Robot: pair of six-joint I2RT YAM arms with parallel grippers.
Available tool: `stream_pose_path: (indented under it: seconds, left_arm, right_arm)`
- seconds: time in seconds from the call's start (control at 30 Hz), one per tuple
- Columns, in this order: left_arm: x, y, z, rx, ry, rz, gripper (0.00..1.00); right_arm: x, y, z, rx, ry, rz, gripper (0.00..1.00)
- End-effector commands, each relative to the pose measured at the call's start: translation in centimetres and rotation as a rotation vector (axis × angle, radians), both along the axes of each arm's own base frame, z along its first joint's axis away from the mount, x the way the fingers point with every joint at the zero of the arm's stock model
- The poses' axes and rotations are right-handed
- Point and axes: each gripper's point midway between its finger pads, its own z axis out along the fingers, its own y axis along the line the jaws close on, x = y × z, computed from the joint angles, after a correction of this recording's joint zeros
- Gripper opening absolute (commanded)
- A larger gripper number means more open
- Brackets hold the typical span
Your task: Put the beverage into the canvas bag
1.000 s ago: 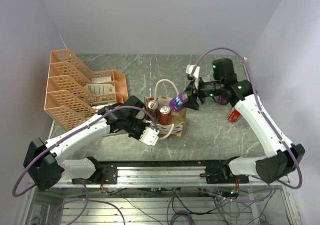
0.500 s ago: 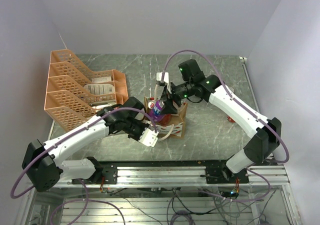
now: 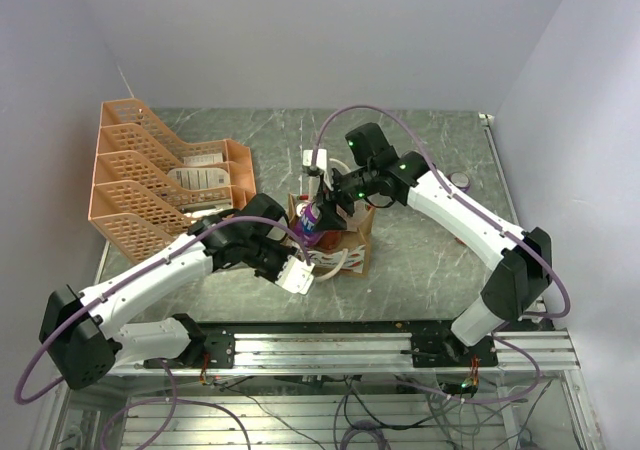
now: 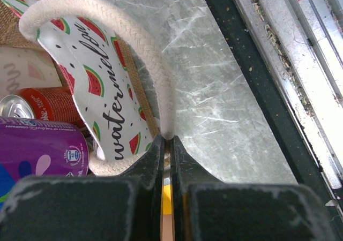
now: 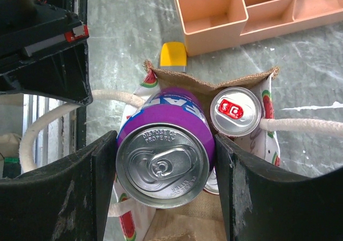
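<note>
Mid-table, grey marbled top (image 3: pixel 430 260), pale walls (image 3: pixel 300 30) | right gripper (image 5: pixel 163 168) clamps purple can (image 4: pixel 37 144) at canvas bag (image 3: pixel 357 255) opening | left gripper (image 4: pixel 166 144) pinches handle (image 4: pixel 134 32)

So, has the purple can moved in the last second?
Yes. The purple can went left, toward the orange rack, and is now over the canvas bag.

The purple can (image 5: pixel 163 163) is held tilted over the open tan canvas bag (image 3: pixel 358 248), seemingly partly inside. The bag stands at the scene's centre, watermelon panel facing near.
</note>
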Motion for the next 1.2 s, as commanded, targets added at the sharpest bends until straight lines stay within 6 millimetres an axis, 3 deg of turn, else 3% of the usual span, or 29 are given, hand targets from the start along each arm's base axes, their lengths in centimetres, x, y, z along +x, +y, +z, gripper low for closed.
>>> stream_pose_path:
  seconds: [0.0, 0.3, 0.97, 1.17]
  left_arm:
    - [-1.2, -0.3, 0.9, -0.038, 0.031, -0.024, 0.07]
    - [-0.7, -0.4, 1.5, -0.060, 0.016, -0.014, 0.07]
    - [-1.4, -0.8, 1.9, -0.081, 0.053, -0.048, 0.07]
    - [-1.6, -0.8, 1.9, -0.097, 0.062, -0.050, 0.07]
  right_arm:
    - [-0.3, 0.9, 1.0, 0.045, -0.026, 0.025, 0.00]
    - [-0.6, 0.5, -1.9, -0.061, 0.016, 0.033, 0.00]
    - [0.3, 2.4, -5.8, -0.151, -0.081, -0.028, 0.00]
    - [0.5, 2.8, -7.3, -0.163, -0.078, -0.019, 0.05]
